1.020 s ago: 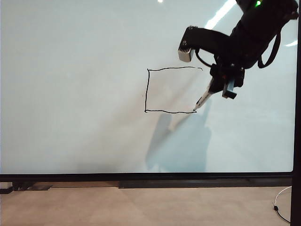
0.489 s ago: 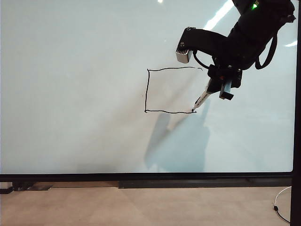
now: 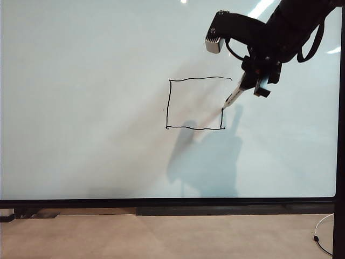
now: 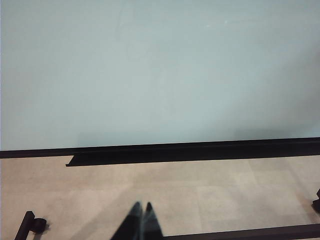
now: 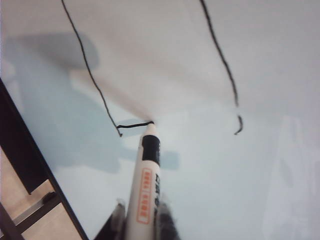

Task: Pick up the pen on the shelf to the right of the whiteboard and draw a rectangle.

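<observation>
The whiteboard (image 3: 81,108) fills the exterior view. On it is a thin black rectangle (image 3: 168,102) whose right side reaches only partway up from the lower right corner. My right gripper (image 3: 256,82) is shut on the pen (image 3: 234,99), a pale marker slanting down-left with its tip on the board at the top of that short right line. In the right wrist view the pen (image 5: 145,190) sits between the fingers of the right gripper (image 5: 141,206), its tip at the end of a fresh stroke. My left gripper (image 4: 141,206) is shut and empty, low over the floor.
A black ledge (image 3: 232,210) runs under the whiteboard's lower frame, with beige floor (image 3: 161,237) below. A thin cable (image 3: 322,237) lies at the floor's right. In the left wrist view, a black caster (image 4: 36,225) shows near the floor bar.
My right gripper has risen with the pen, drawing the rectangle's right side upward from the lower right corner. The left arm has not moved.
</observation>
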### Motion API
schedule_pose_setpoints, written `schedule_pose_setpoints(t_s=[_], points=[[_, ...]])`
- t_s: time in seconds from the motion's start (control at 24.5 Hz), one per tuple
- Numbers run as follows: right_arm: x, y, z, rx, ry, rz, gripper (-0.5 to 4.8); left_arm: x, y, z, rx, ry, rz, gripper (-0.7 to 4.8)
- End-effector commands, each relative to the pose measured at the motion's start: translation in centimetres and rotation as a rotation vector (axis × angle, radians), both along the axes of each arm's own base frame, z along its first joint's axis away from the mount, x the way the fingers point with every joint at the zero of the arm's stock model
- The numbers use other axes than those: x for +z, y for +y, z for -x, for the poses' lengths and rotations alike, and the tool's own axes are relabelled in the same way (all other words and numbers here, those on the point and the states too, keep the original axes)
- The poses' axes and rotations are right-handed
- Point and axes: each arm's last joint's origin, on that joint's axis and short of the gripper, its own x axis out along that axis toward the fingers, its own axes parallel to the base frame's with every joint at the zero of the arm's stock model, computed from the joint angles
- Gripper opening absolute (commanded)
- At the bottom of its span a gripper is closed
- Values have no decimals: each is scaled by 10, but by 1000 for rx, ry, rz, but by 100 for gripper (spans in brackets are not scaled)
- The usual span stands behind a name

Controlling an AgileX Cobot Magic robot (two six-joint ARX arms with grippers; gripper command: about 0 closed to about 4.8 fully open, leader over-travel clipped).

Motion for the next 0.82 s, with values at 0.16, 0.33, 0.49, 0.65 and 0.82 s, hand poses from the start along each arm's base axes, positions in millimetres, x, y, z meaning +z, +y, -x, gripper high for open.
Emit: schedule_pose_setpoints(t_s=[0.16, 0.33, 0.49, 0.65, 0.82], points=[[24, -3, 3, -20, -100, -44, -7, 2, 0, 0, -1, -10, -1, -5], [39, -1, 1, -23, -113, -48, -6, 2, 0, 0, -1, -9, -1, -5], [50, -1, 0, -24, -133, -49, -6, 2, 0, 0, -1, -9, -1, -5], [55, -2, 1, -25, -144, -51, -6, 2, 0, 0, -1, -10, -1, -5], [59, -3, 4, -29, -156, -52, -6, 2, 0, 0, -1, -10, -1, -5]])
